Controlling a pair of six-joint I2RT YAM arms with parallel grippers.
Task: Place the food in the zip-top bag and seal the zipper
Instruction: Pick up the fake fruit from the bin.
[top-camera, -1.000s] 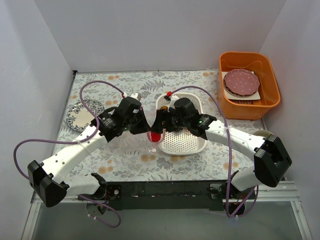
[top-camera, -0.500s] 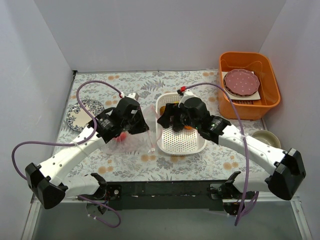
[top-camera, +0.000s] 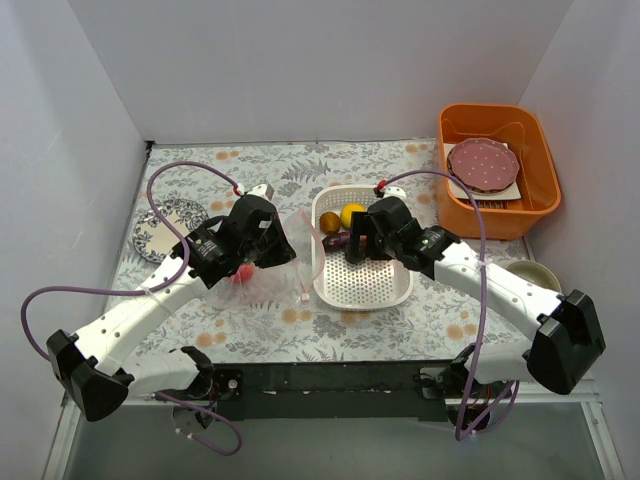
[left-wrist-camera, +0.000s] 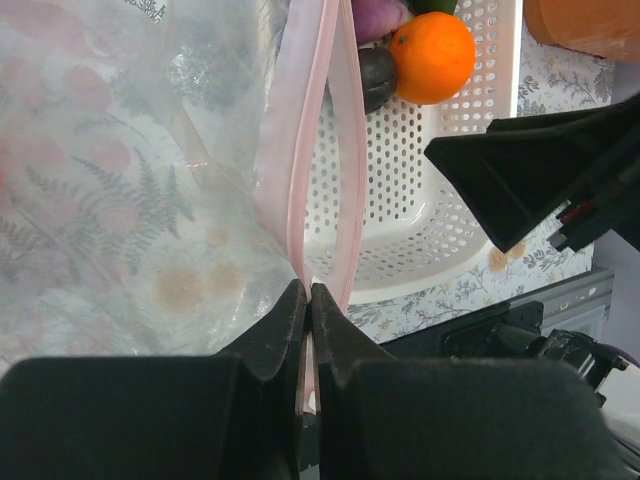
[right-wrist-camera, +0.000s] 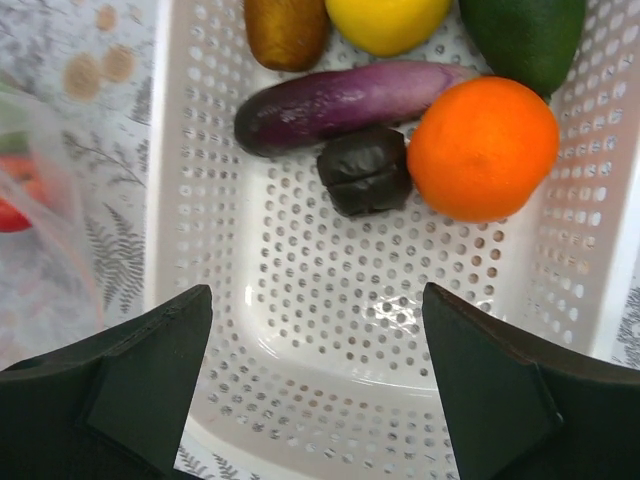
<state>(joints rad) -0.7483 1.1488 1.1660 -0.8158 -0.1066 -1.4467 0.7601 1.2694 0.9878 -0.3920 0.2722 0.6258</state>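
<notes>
Floral tablecloth (top-camera: 250, 320), white walls | left gripper (left-wrist-camera: 308, 300) clenched on the zipper (left-wrist-camera: 300, 180) at the mouth of the zip-top bag (left-wrist-camera: 120, 150), just beside the white basket (right-wrist-camera: 600, 250) | right gripper (right-wrist-camera: 315, 295) spread wide above the basket, which holds orange (right-wrist-camera: 483, 148), eggplant (right-wrist-camera: 340, 100), lemon (right-wrist-camera: 385, 20), kiwi (right-wrist-camera: 287, 30), avocado (right-wrist-camera: 525, 35) | red ball (top-camera: 243, 271) inside the bag

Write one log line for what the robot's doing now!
left gripper: shut on zipper | right gripper: open above basket | red ball: in bag

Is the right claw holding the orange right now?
No: the right gripper has its fingers wide apart and empty above the white basket, where the orange lies beside the eggplant.
</notes>
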